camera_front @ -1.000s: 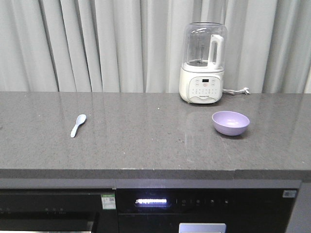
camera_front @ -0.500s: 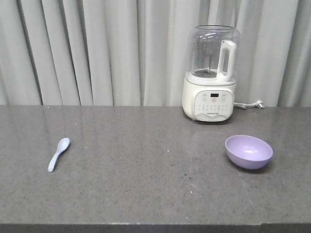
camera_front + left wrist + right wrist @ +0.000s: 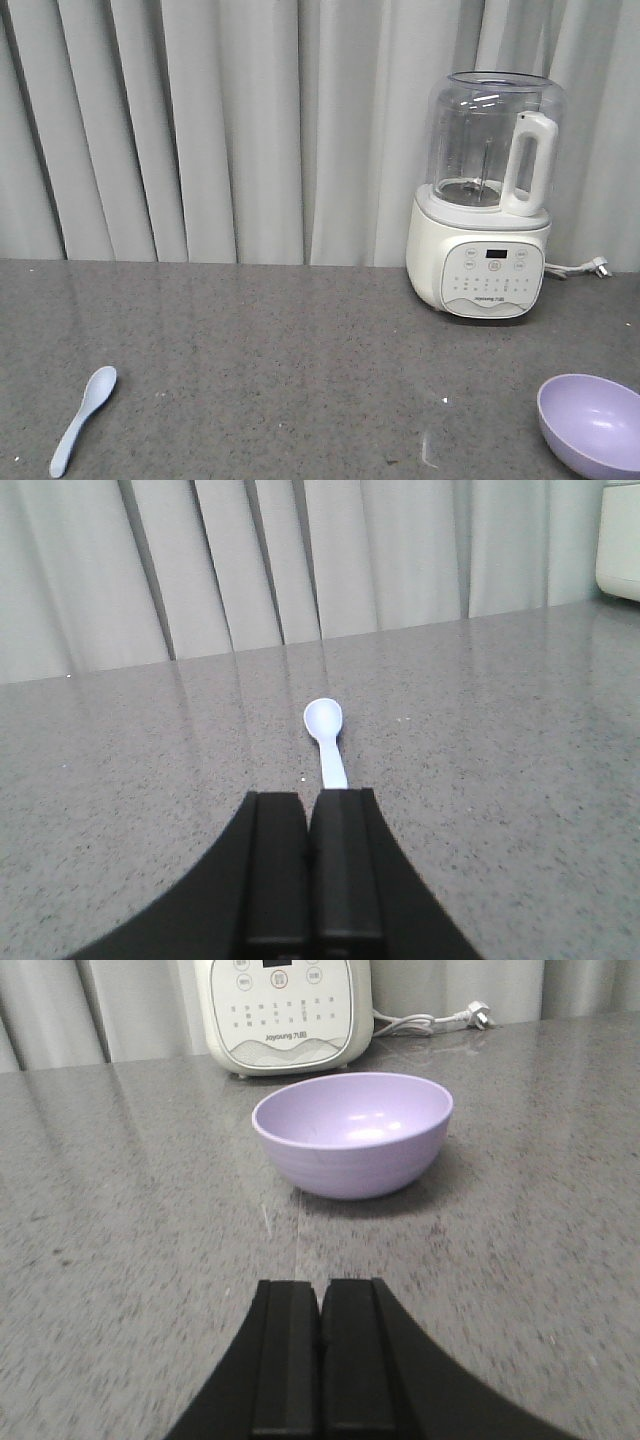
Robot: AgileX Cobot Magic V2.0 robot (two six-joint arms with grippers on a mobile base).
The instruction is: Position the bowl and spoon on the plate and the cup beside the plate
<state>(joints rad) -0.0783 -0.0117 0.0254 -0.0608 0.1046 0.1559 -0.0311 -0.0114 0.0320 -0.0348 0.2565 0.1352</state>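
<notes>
A pale blue spoon (image 3: 82, 418) lies on the grey counter at the left, scoop pointing away; in the left wrist view the spoon (image 3: 326, 735) sits just ahead of my left gripper (image 3: 309, 798), whose jaws are shut and empty. The lavender bowl (image 3: 592, 422) stands at the lower right, cut by the frame edge. In the right wrist view the bowl (image 3: 352, 1134) stands upright and empty, a short way ahead of my right gripper (image 3: 321, 1286), shut with nothing held. No plate or cup is in view. Neither gripper shows in the front view.
A white blender (image 3: 487, 197) with a clear jug stands at the back right, its base (image 3: 281, 1012) right behind the bowl, with a cord and plug (image 3: 450, 1019) trailing right. Grey curtains (image 3: 230, 130) hang behind the counter (image 3: 300, 400).
The front view has closed in on the counter: the blender, spoon and bowl look larger and sit lower in frame, and the cabinet front below has dropped out of view.
</notes>
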